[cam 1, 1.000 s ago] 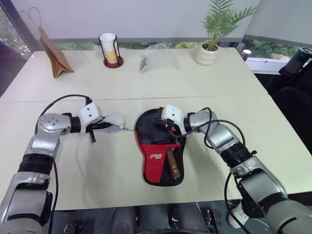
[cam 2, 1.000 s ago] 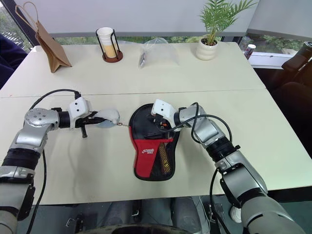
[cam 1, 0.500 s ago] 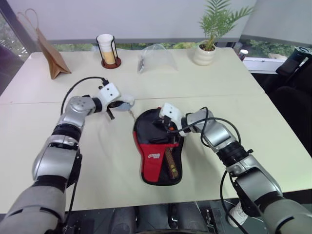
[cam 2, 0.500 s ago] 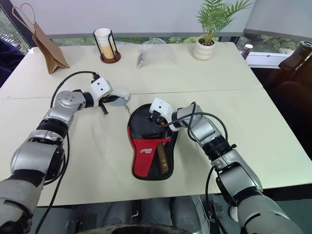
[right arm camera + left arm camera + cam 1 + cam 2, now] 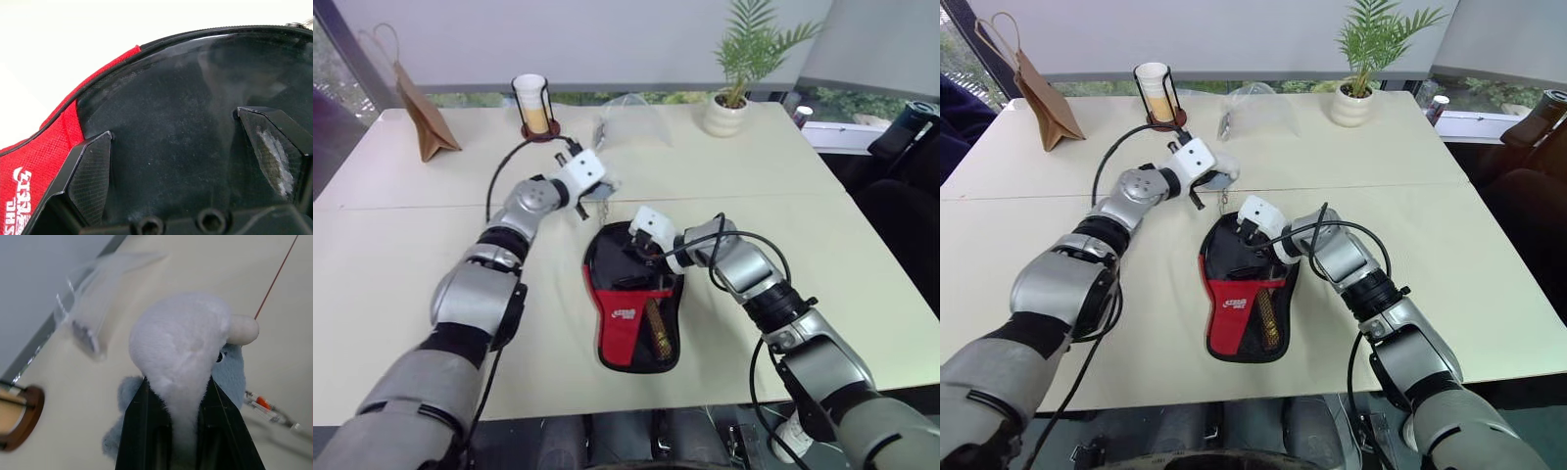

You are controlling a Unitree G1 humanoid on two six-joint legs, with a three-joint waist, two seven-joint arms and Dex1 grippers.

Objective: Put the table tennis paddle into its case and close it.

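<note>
Case [image 5: 634,304] flat on table [image 5: 401,284], mid-front — round black end away from robot, red logo panel and mesh pocket nearer. Paddle handle [image 5: 658,331] visible behind mesh. Right gripper [image 5: 188,147] over black end, fingers spread wide, gripping nothing. Left gripper [image 5: 178,431] just beyond case — clamped on plush toy [image 5: 183,347].

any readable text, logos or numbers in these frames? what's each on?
White logo on the red panel of the black fabric paddle-shaped case: partial letters at the right wrist view's edge, cut off and sideways, not legible as a word.
The same logo from the head camera: too small to read.
Nothing else bears readable text.
</note>
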